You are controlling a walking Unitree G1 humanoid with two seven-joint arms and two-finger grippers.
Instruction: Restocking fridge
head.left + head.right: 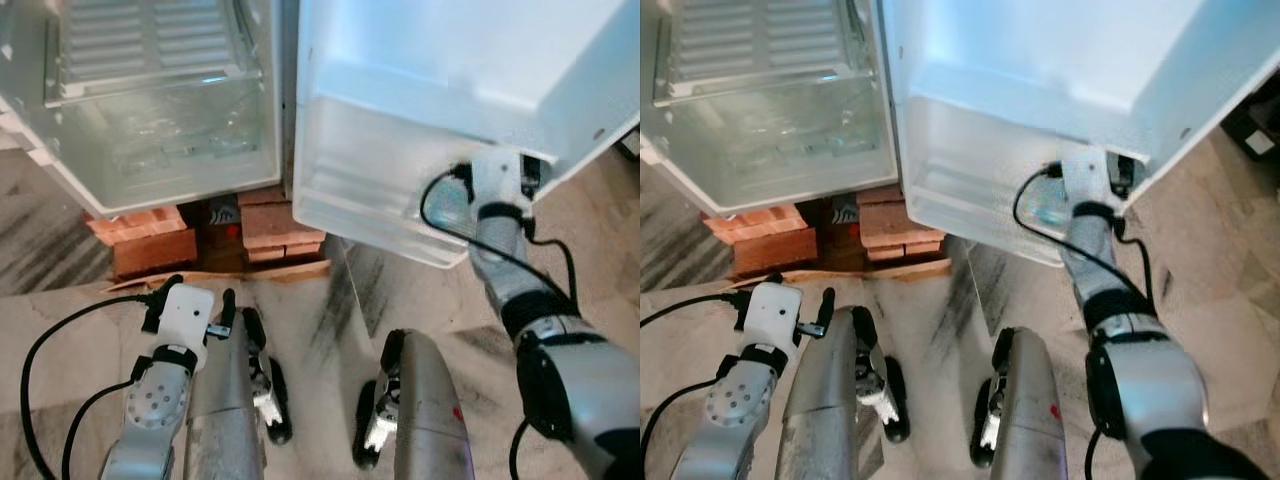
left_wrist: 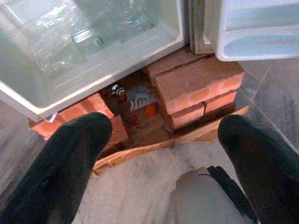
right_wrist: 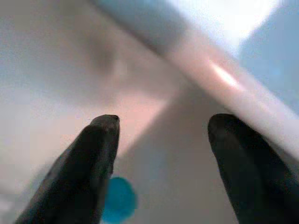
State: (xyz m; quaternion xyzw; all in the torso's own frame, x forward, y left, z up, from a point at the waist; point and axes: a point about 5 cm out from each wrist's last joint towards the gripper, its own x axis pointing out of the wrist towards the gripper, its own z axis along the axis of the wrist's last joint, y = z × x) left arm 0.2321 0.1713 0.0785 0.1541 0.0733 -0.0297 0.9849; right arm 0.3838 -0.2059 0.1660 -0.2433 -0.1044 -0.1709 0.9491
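Observation:
The white fridge (image 1: 160, 130) stands open, with a clear drawer (image 2: 79, 32) at its bottom. Its open door (image 1: 450, 60) carries a translucent lower door shelf (image 1: 360, 190). My right arm reaches up into that shelf, and my right gripper (image 3: 163, 121) is open inside it, close to the shelf wall. A small blue round thing (image 3: 119, 200) lies below its fingers; I cannot tell what it is. My left gripper (image 2: 163, 126) hangs low in front of the fridge, open and empty, over the floor.
The fridge rests on stacks of red bricks (image 1: 150, 235) with flattened cardboard (image 1: 270, 272) in front. Small packets (image 2: 140, 102) lie in the gap between the brick stacks. My own silver legs (image 1: 225, 400) stand on the marbled floor below.

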